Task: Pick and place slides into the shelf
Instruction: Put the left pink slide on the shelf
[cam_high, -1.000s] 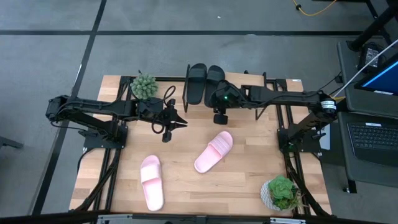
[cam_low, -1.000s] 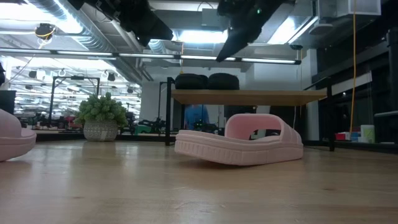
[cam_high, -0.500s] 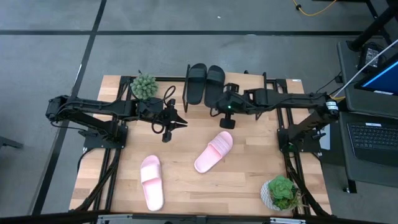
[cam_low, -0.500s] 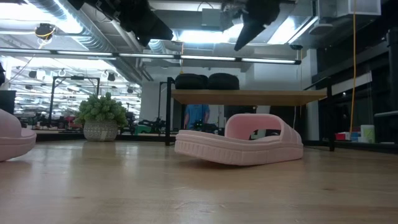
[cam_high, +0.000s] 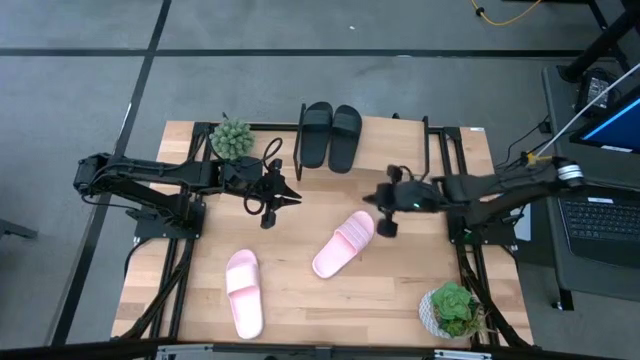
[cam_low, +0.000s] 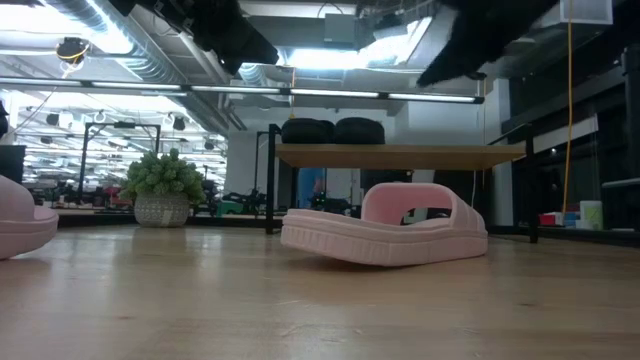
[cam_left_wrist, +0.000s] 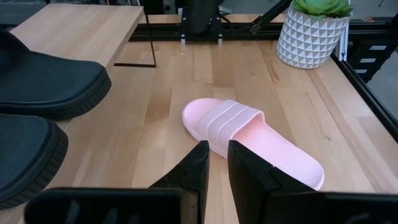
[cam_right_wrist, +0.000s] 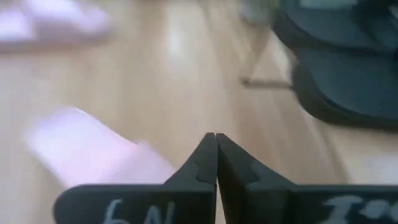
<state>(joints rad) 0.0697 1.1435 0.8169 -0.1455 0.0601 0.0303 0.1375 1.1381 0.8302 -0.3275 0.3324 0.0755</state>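
Two black slides (cam_high: 316, 134) (cam_high: 346, 137) lie side by side on the shelf (cam_high: 398, 131) at the table's far edge. One pink slide (cam_high: 344, 243) lies flat on the tabletop near the middle; another pink slide (cam_high: 243, 292) lies near the front left. My right gripper (cam_high: 384, 203) is shut and hovers just right of the middle pink slide's far end, touching nothing. My left gripper (cam_left_wrist: 217, 167) waits left of centre, pointing at that pink slide (cam_left_wrist: 249, 134), with a narrow gap between its fingers and nothing in it.
A green succulent (cam_high: 232, 138) stands at the far left beside the shelf. A potted plant in a white pot (cam_high: 452, 308) stands at the near right corner. Bare wood lies between the two pink slides and along the front edge.
My right gripper has drawn away from the black slides on the shelf, moving toward the table's near and right edges. It now hangs beside the middle pink slide's far end. The slides have kept their places.
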